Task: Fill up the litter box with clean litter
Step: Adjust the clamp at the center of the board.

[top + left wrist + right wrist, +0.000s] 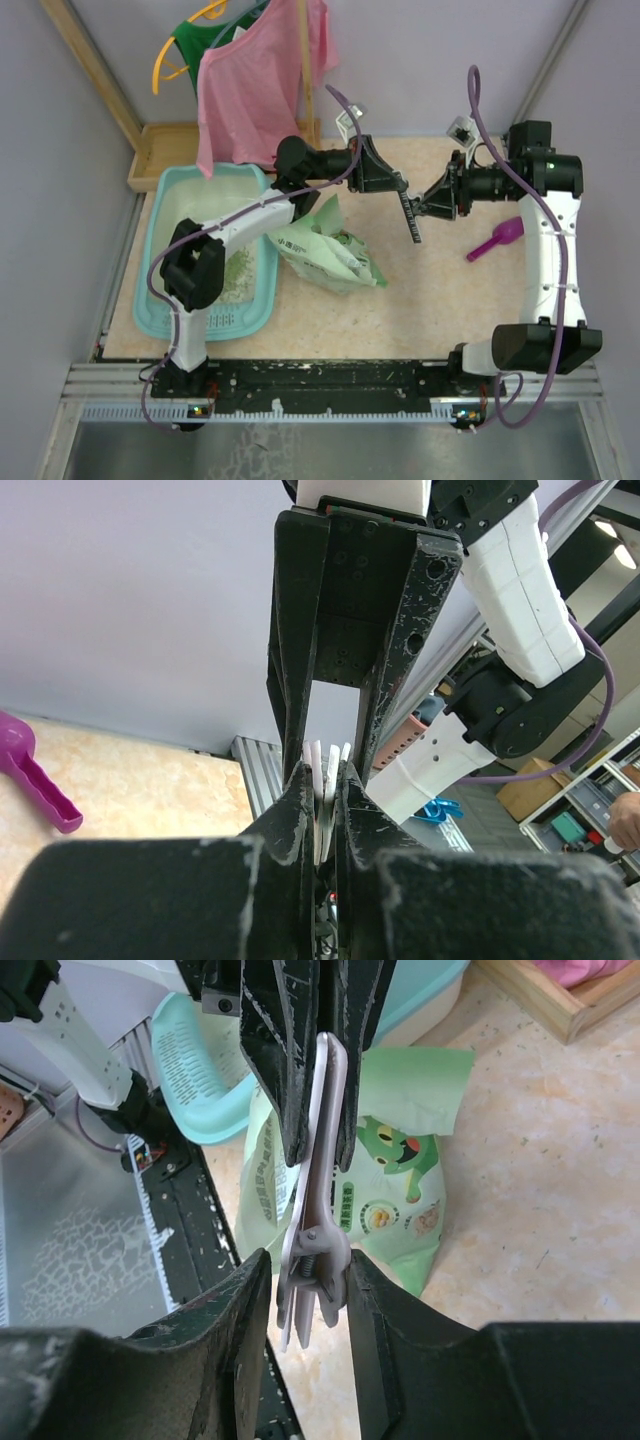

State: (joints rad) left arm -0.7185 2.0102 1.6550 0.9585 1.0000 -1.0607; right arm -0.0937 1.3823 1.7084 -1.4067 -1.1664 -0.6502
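Seen above mid-table: left gripper (325, 790) pinched narrow on one end of a white clip (320, 1200); right gripper (312, 1270) closed on its spring end, facing the left. Noted at table's left: litter box (152, 290), with litter (238, 268) on its base. Noted just beside box: bag (335, 255), lying down.

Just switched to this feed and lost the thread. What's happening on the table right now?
Both arms meet above the middle of the table, with the left gripper and right gripper each apparently clamped on a white bag clip. The pale green litter bag sits beside the litter box, which holds some green litter. The magenta scoop lies off to the right.
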